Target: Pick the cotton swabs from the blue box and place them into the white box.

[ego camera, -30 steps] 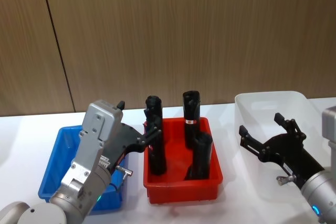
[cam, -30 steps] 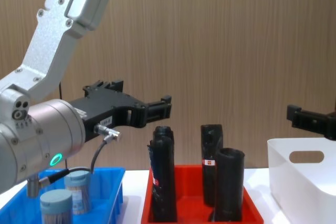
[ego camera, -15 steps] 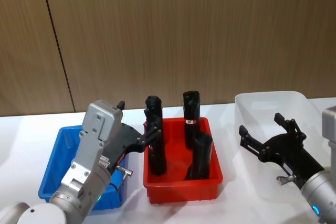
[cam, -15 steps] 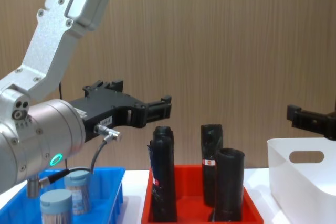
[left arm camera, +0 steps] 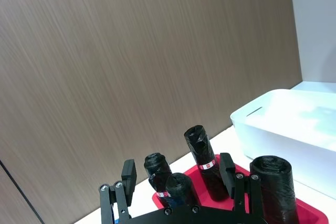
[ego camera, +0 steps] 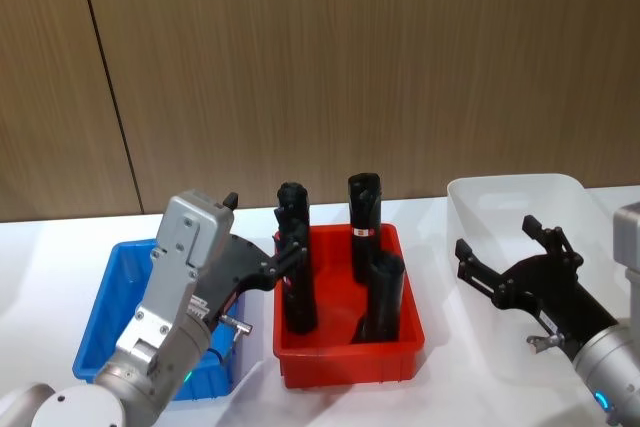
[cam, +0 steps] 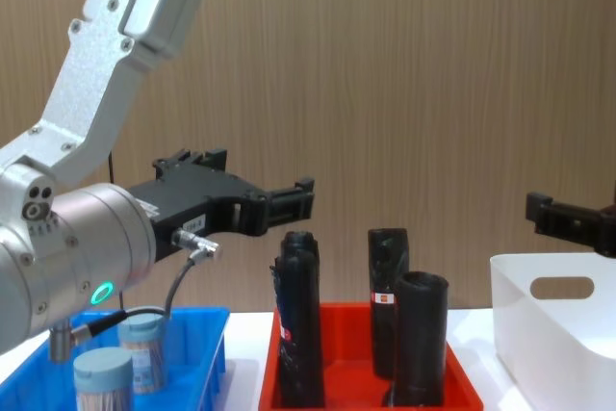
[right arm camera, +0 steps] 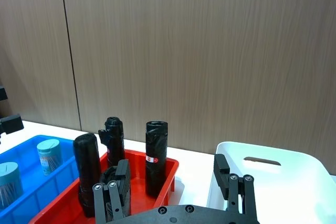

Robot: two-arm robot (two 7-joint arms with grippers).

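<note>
Jaws on my left gripper [ego camera: 264, 226] stand wide apart with nothing between them. It hangs above the right-hand side of the blue box [ego camera: 108, 292], pointing forward and across toward the red bin [ego camera: 350, 361]. From the chest view it sits higher than the tops of the black cylinders [cam: 299, 324].

On my right gripper [ego camera: 500, 241] the jaws are likewise spread wide and empty. It is held over the near left part of the white box [ego camera: 512, 194] (from the chest view it floats clearly above the rim, touching nothing).

I can see the cotton swabs [cam: 104, 377] in the blue box: two clear jars with grey-blue lids. Both stand upright and close together, one nearer to me and one just behind it. Neither gripper is touching them.

On the white table [ego camera: 50, 247] the red bin sits between the blue box and the white box. I count four black cylinders in it, all more or less upright. One at the back carries a small red and white band.
</note>
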